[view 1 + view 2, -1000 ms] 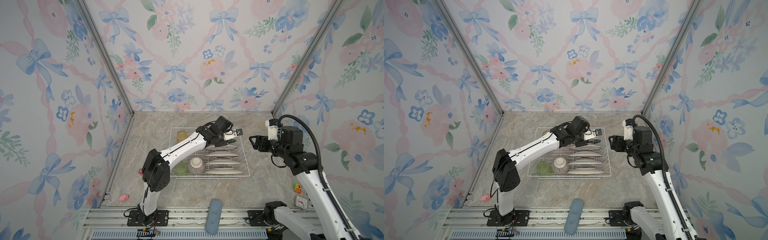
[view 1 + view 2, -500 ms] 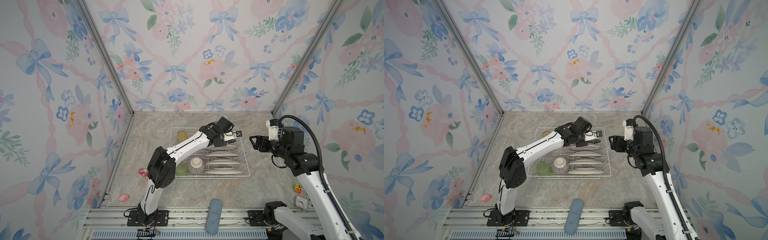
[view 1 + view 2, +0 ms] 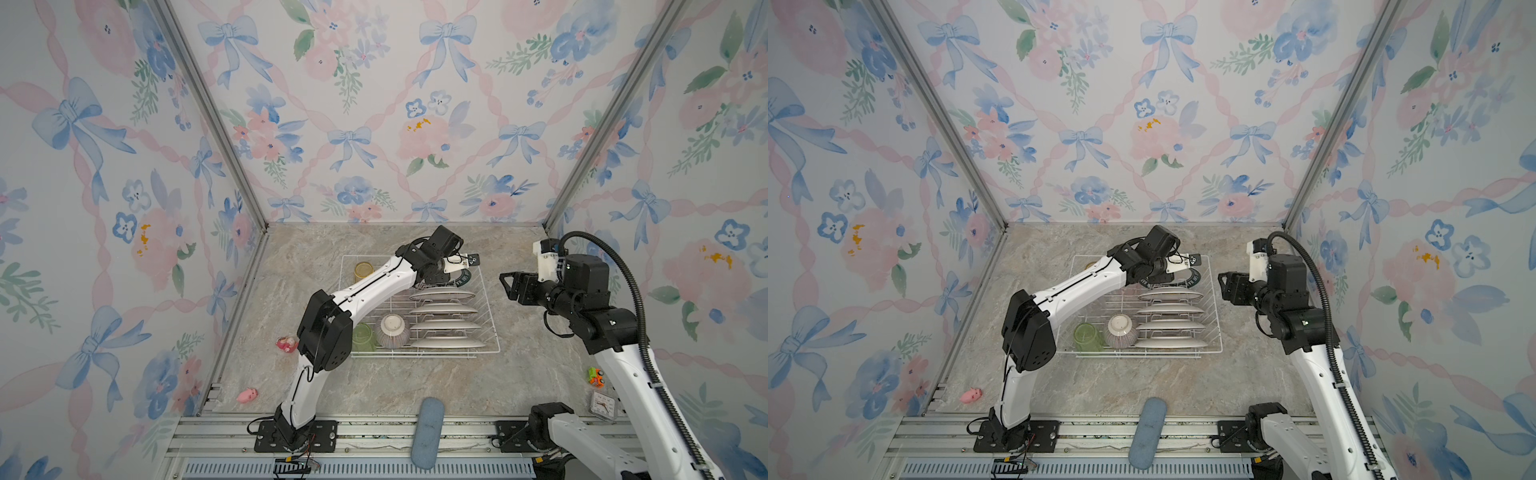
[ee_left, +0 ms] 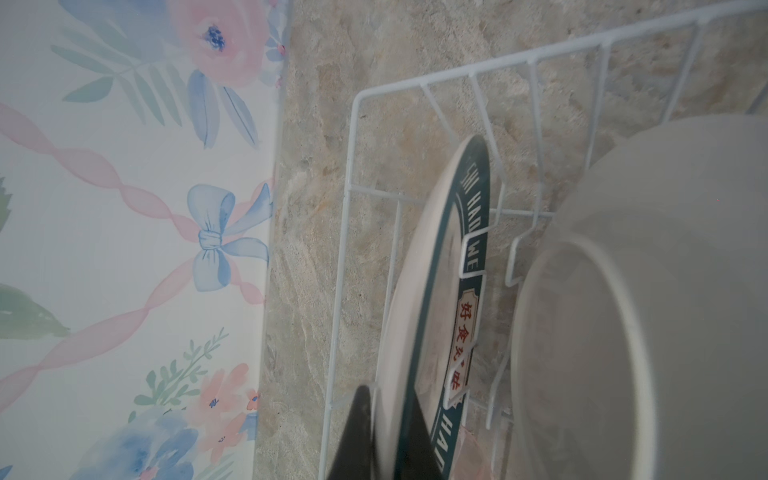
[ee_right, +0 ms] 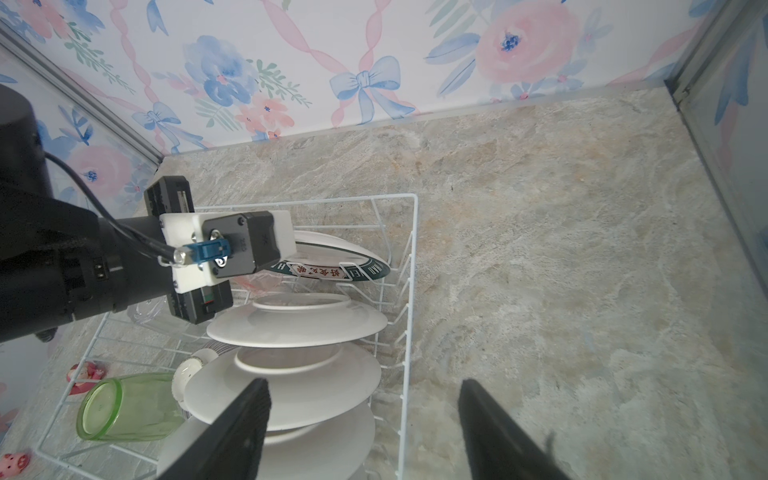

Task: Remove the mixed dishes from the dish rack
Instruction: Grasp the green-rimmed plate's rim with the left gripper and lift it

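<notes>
The white wire dish rack point(image 3: 492, 320) stands mid-table in both top views. Several plates stand on edge in its right half. My left gripper point(image 4: 388, 432) is shut on the rim of the rearmost plate point(image 4: 419, 291), the one with a dark green lettered rim point(image 3: 462, 277), one finger on each face. To the left of the plates sit an upturned ribbed bowl point(image 3: 392, 330), a green tumbler point(image 3: 365, 336) standing on end and a yellow tumbler point(image 3: 363, 270) at the back. My right gripper point(image 3: 509, 286) hovers open just right of the rack point(image 5: 409, 316), holding nothing.
Small toys lie on the marble table: a pink pig point(image 3: 248, 395) and a red figure point(image 3: 286, 344) to the left, an orange-green car point(image 3: 596, 376) and a small clock point(image 3: 602, 405) to the right. A blue pad point(image 3: 428, 432) lies on the front rail.
My left gripper's jaws have come together on the rearmost plate's rim, and the left elbow has shifted a little. The right arm has barely moved.
</notes>
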You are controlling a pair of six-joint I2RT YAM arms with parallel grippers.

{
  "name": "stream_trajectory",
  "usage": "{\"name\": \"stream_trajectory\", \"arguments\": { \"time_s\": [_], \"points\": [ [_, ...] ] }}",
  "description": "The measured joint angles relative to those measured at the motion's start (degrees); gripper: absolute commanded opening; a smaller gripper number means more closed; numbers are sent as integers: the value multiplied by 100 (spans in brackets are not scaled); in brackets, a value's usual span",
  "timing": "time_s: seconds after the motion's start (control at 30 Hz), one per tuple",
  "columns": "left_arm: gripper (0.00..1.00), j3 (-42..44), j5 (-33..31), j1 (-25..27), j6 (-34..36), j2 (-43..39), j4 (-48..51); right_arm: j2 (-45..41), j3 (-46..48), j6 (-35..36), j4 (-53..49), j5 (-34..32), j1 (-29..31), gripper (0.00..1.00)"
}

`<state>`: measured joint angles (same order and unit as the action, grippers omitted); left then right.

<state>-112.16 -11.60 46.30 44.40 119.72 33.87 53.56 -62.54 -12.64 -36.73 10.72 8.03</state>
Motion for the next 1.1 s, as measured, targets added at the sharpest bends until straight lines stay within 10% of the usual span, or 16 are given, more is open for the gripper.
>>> {"name": "stream_trajectory", "arguments": {
  "time_s": [1.1],
  "points": [
    [0,-262,-321,37,205,162,74,-243,57,17,-168,-131,0,75]
  ]
}}
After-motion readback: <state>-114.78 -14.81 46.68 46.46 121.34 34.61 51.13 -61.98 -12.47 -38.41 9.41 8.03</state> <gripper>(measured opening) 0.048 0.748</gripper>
